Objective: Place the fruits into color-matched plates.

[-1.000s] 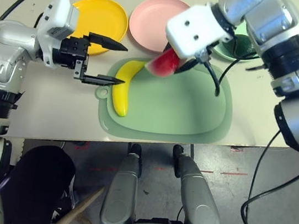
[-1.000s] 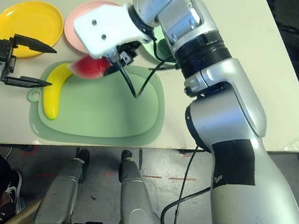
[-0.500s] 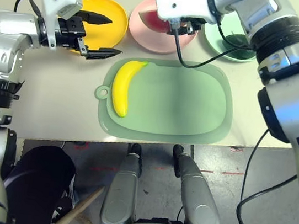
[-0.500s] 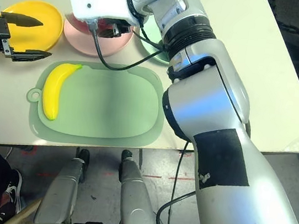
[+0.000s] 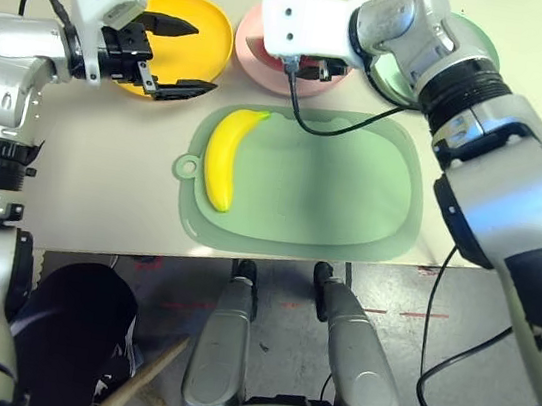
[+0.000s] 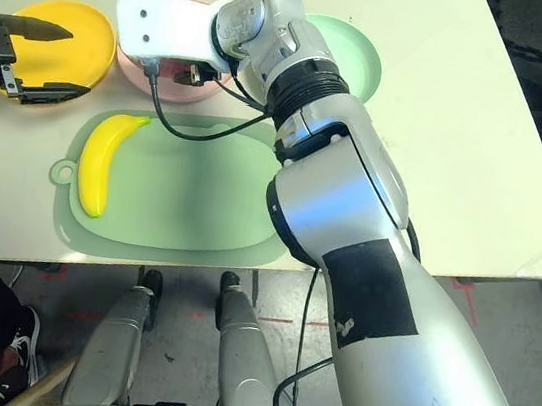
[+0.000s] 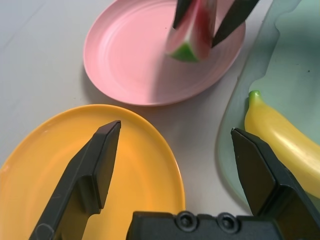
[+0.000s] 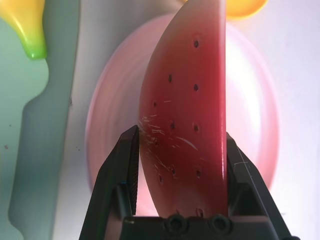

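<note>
The right gripper [image 8: 182, 150], clenched on the watermelon wedge [image 7: 192, 30], holds it directly over the pink plate [image 7: 130, 55], rind downward, so the release goes straight down.

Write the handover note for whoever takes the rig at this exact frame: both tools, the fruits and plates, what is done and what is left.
Right tool: shut on the watermelon wedge, over the pink plate, not yet let go.
Left tool: open, empty, over the near edge of the yellow plate.
Banana: lying on the green mat, untouched.
Green plate: behind the right arm; avocado not visible from here.
Left: release the wedge, move the banana to the yellow plate, check the avocado.
</note>
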Tool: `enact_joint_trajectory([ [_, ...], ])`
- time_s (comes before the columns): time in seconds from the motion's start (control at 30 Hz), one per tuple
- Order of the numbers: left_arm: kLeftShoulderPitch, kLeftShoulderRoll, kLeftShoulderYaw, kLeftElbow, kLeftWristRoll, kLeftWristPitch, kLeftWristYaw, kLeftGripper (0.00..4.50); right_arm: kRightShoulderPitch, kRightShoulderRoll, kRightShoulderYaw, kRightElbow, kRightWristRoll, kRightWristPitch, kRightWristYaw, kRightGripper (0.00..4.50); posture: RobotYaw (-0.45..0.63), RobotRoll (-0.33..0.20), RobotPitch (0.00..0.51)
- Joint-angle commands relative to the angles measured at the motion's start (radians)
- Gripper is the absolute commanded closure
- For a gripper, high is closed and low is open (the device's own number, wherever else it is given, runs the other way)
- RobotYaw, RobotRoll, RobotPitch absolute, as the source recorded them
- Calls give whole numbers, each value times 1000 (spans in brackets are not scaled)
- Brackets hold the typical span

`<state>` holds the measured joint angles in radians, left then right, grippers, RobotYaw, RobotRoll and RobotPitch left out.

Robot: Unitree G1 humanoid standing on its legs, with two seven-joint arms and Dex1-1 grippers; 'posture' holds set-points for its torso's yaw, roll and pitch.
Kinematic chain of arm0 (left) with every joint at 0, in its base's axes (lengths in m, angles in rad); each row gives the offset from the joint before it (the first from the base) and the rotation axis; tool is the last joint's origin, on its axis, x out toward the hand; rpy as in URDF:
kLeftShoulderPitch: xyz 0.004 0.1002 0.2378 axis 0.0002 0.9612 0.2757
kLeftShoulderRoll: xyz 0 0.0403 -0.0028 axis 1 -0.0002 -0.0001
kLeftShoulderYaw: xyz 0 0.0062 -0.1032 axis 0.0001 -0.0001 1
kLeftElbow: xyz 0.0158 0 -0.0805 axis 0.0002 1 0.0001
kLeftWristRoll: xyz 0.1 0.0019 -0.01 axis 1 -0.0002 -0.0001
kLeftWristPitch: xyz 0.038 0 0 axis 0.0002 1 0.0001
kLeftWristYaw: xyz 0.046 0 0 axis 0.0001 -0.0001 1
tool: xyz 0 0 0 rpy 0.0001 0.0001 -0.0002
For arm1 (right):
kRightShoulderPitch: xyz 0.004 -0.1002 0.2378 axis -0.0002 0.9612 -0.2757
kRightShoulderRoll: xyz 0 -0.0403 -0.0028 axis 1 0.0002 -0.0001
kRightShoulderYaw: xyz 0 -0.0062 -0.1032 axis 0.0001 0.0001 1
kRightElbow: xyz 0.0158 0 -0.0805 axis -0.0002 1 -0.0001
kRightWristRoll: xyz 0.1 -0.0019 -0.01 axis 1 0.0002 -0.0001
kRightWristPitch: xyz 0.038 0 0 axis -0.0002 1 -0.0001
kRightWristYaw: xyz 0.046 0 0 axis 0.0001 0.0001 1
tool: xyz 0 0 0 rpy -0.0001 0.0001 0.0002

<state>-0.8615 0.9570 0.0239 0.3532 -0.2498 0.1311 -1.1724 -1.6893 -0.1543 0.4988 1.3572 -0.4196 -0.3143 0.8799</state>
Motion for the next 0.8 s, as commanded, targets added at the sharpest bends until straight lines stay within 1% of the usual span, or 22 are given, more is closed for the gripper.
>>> enact_joint_trajectory([
  [0.03,29,17,18,-39,4,20,-6,0,7,19,-15,6,-25,5,-11,1857,-8,0,397],
  [0.13,30,16,19,-52,6,30,-3,0,4,22,-24,6,-30,8,-13,1041,-13,0,396],
  [0.2,28,14,18,-56,7,34,-3,0,-2,21,-27,6,-34,7,-18,299,-14,0,395],
  [0.23,25,12,16,-57,8,35,-4,0,-13,18,-30,6,-35,7,-26,9,-14,0,395],
  [0.37,13,11,12,-50,11,29,-13,0,-56,1,-31,3,-51,-7,-48,9,-25,0,396],
  [0.43,-2,12,5,-31,16,11,-28,0,-97,-11,-44,-3,-41,-28,-18,9,-38,0,413],
  [0.5,-21,15,-3,-7,21,-11,-54,0,-150,-30,-71,-16,-9,-58,62,9,-50,0,407],
  [0.63,-59,9,-12,37,30,-48,-98,0,-208,-70,-147,-42,69,-84,253,9,-65,0,414],
  [0.73,-87,2,-19,70,36,-79,-132,0,-214,-122,-208,-72,139,-66,430,9,-76,0,417],
  [0.8,-99,-2,-22,86,35,-98,-161,0,-190,-154,-253,-109,202,-4,569,9,-86,0,422],
])
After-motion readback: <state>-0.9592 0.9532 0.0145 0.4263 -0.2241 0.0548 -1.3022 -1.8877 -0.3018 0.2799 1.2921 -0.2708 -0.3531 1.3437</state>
